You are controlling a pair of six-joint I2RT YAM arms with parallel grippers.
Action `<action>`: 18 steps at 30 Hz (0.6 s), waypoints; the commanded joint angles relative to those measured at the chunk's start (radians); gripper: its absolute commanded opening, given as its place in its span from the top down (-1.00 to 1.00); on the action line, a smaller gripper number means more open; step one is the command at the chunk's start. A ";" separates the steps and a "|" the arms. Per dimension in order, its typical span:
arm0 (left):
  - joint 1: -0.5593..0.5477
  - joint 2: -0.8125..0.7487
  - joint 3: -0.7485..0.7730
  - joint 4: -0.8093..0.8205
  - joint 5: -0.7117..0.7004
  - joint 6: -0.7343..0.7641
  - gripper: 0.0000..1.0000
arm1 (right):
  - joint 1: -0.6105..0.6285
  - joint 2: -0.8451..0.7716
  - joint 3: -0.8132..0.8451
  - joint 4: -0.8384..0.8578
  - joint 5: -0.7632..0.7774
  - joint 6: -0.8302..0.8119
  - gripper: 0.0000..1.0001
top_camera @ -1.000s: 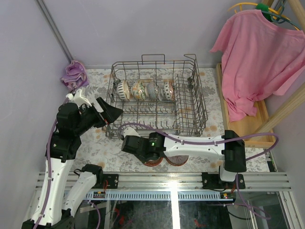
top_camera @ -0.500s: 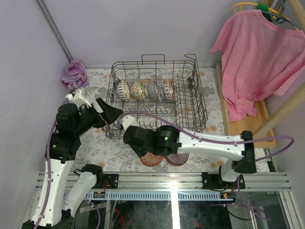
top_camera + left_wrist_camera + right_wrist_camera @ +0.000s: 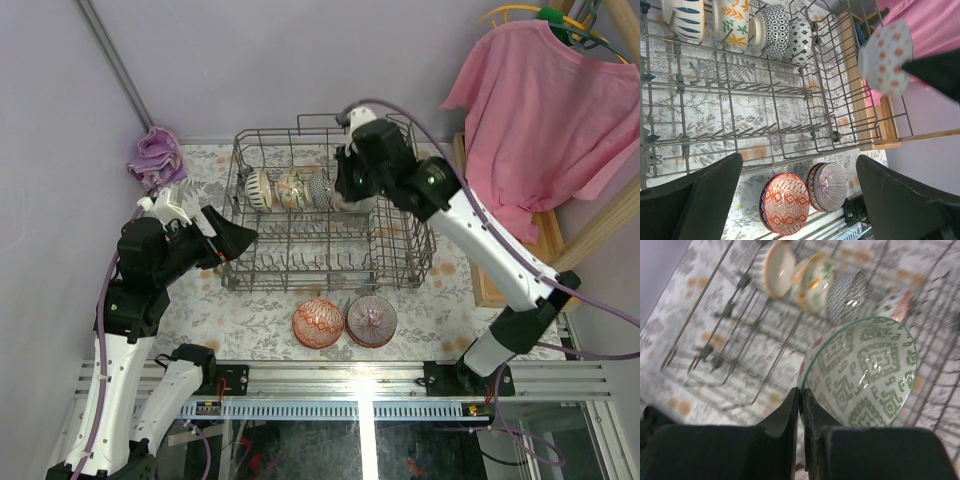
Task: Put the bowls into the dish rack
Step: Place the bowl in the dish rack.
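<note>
The right end effector (image 3: 800, 396) is clamped on the rim of the held bowl (image 3: 865, 375), over the dish rack (image 3: 300, 250). Only the right wrist view shows the bowl's green-patterned interior. The left wrist view shows its red-spotted exterior. The left end effector (image 3: 799, 160) has its fingers apart, holding nothing. A red bowl (image 3: 318, 323) and a striped bowl (image 3: 371, 320) rest on the bench (image 3: 240, 310).

The top camera is looking down from above the near edge over the bench (image 3: 240, 315) and dish rack (image 3: 330, 250). The left wrist camera is facing right across the rack from its left. The right wrist camera is hovering close above it, behind a green-patterned bowl (image 3: 865, 375). All three are showing the racked bowls (image 3: 300, 188).
</note>
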 commanded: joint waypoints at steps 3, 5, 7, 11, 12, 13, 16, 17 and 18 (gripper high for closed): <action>0.003 -0.012 0.018 -0.071 0.081 -0.017 -0.92 | -0.178 0.216 0.268 -0.055 -0.072 -0.149 1.00; 0.002 -0.014 0.014 -0.071 0.087 -0.019 -0.92 | -0.230 0.271 0.299 -0.035 -0.107 -0.141 1.00; 0.002 -0.017 0.010 -0.069 0.092 -0.020 -0.92 | -0.277 0.303 0.314 0.004 -0.127 -0.121 1.00; 0.003 -0.019 0.010 -0.067 0.096 -0.019 -0.92 | -0.336 0.370 0.341 0.047 -0.144 -0.100 1.00; 0.002 -0.019 0.011 -0.068 0.096 -0.018 -0.92 | -0.344 0.383 0.342 0.056 -0.145 -0.096 1.00; 0.003 -0.018 0.010 -0.068 0.096 -0.017 -0.92 | -0.351 0.391 0.336 0.067 -0.145 -0.090 1.00; 0.002 -0.019 0.005 -0.060 0.099 -0.016 -0.92 | -0.378 0.379 0.249 0.148 -0.161 -0.038 1.00; 0.002 -0.019 0.001 -0.058 0.103 -0.016 -0.92 | -0.389 0.363 0.205 0.195 -0.186 -0.010 1.00; 0.002 -0.018 -0.002 -0.054 0.105 -0.016 -0.91 | -0.399 0.344 0.156 0.247 -0.201 0.019 1.00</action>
